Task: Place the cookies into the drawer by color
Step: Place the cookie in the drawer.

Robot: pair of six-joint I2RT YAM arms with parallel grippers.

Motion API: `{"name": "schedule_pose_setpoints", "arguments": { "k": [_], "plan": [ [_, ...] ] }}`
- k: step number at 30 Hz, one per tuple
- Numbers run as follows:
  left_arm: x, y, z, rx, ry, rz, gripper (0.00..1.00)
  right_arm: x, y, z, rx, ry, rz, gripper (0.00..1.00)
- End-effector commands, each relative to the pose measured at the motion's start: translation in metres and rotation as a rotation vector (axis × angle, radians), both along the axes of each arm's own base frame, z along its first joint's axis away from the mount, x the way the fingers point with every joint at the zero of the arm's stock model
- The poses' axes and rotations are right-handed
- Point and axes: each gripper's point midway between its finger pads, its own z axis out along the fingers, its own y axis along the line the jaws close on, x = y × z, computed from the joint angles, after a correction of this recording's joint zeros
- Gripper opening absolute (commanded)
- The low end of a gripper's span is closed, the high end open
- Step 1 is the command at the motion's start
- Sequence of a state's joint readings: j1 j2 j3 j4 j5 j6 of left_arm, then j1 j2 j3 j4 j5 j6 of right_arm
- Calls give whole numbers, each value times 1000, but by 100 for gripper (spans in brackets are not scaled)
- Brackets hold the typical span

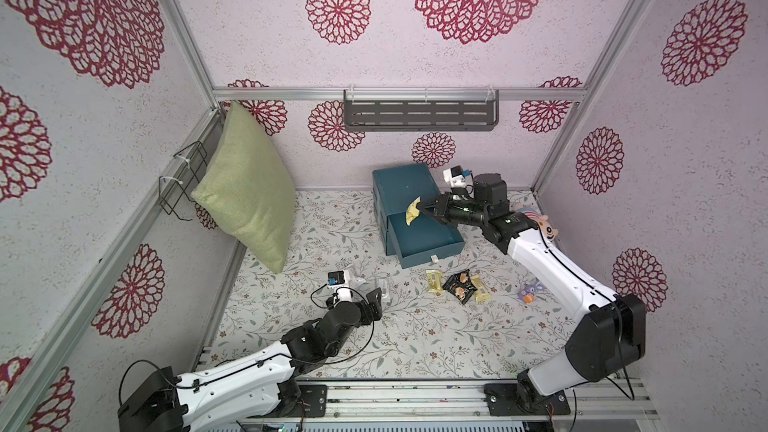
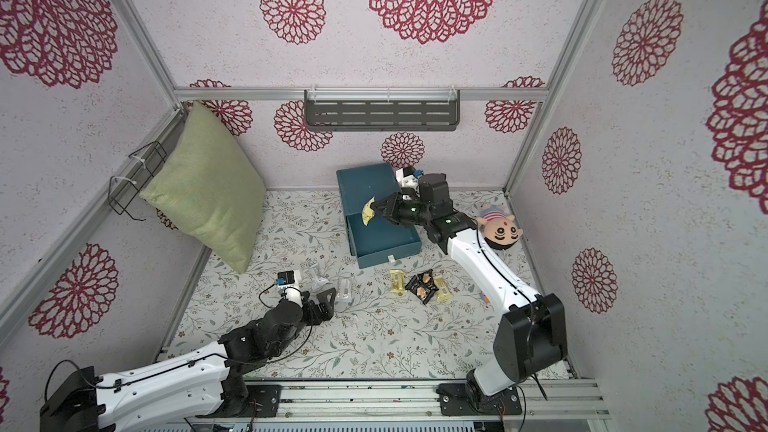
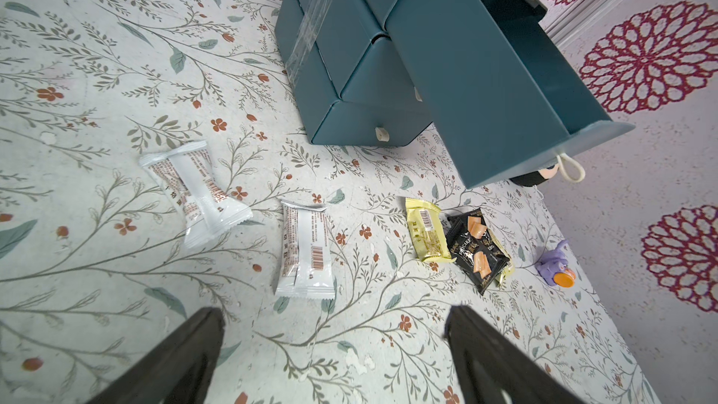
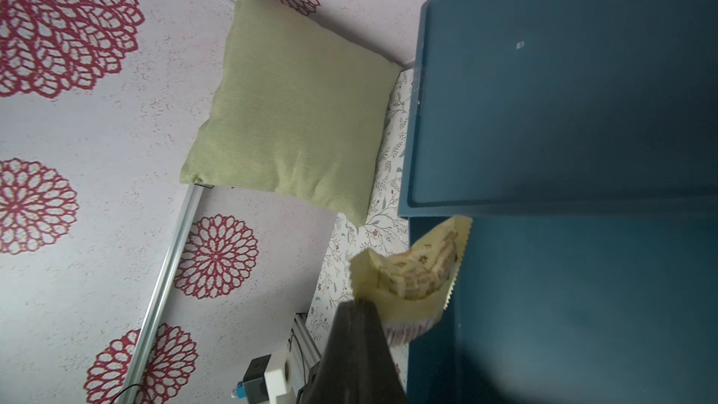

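- Two claws are in sight: the right claw [image 1: 424, 207] is pinched tight on a yellow cookie [image 1: 412, 211]. It holds the cookie just above the pulled-out top drawer [image 1: 432, 238], near the centre in both top views.
- That drawer juts from the teal chest [image 1: 401, 187] at the back of the flowered surface [image 1: 415, 338].
- The left claw [image 3: 334, 310] hangs spread wide and empty, lower left of centre, near two whitish cookies [image 3: 305, 252].
- Just below the open drawer's front lie a loose yellow cookie [image 1: 434, 282], a black cookie [image 1: 459, 286] touching it, and a second yellow one [image 1: 482, 289].
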State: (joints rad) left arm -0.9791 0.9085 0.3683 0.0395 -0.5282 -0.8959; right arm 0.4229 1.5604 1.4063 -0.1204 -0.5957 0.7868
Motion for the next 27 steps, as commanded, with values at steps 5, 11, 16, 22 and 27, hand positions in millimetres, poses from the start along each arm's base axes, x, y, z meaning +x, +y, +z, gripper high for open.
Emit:
{"name": "schedule_pose_setpoints", "arguments": {
  "k": [5,11,16,22,27],
  "plan": [
    [-2,0,2,-47,8,-3,97,23,3,-13,-90,-32,-14,0],
    [-3,-1,5,-48,17,-9,97,18,-3,-9,-122,-49,-23,0],
    [0,-6,3,-34,33,-11,97,2,-5,-12,-93,-43,0,0],
    [1,-11,9,-48,39,-16,97,-20,-8,-4,-73,-60,36,0],
    [4,-14,15,-41,28,-15,97,-22,-13,-21,-121,-44,28,0]
  ]
}}
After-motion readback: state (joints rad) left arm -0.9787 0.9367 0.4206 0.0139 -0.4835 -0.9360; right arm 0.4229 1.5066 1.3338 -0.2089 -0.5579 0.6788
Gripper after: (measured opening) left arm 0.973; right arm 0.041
